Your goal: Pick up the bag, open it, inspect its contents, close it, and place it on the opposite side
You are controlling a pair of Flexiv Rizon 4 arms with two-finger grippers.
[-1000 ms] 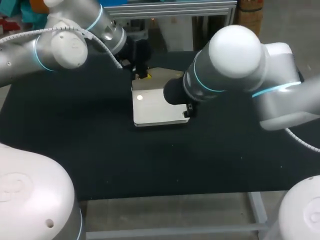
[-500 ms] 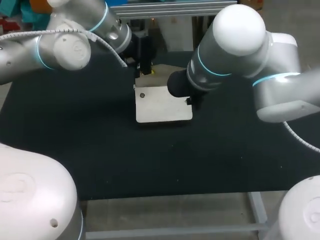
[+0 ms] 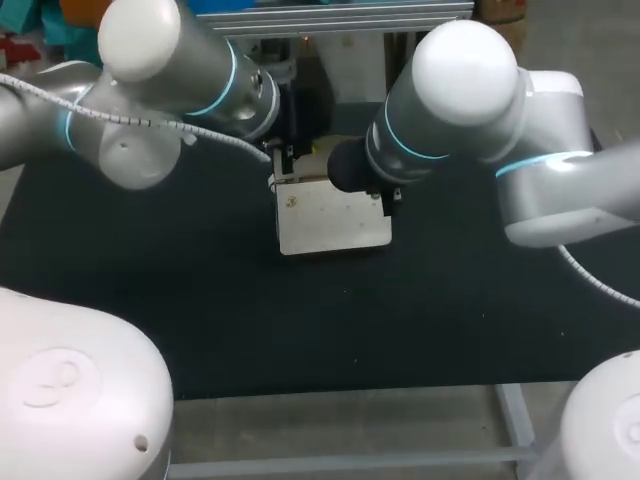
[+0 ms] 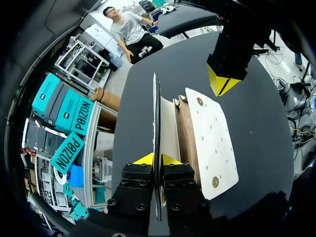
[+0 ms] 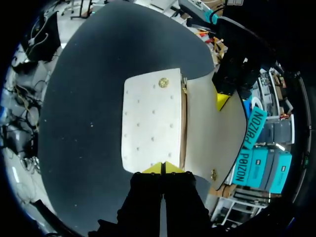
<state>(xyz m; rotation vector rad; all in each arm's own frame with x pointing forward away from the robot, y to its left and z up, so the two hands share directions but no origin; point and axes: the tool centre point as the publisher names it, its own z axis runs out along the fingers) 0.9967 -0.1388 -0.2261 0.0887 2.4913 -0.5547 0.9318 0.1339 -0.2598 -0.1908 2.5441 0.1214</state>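
Two arms crowd the white bag (image 3: 335, 215) at the upper middle of the head view, on the black table (image 3: 200, 310). Left wrist view: our left gripper (image 4: 156, 159) is clenched on the flap (image 4: 156, 113), standing it upright to bare the opening, we reckon. Only tan lining (image 4: 185, 128) shows inside, so the contents are hidden. Right wrist view: our right gripper (image 5: 163, 168) has its tips pressed together at the bag's near edge, probably steadying it.
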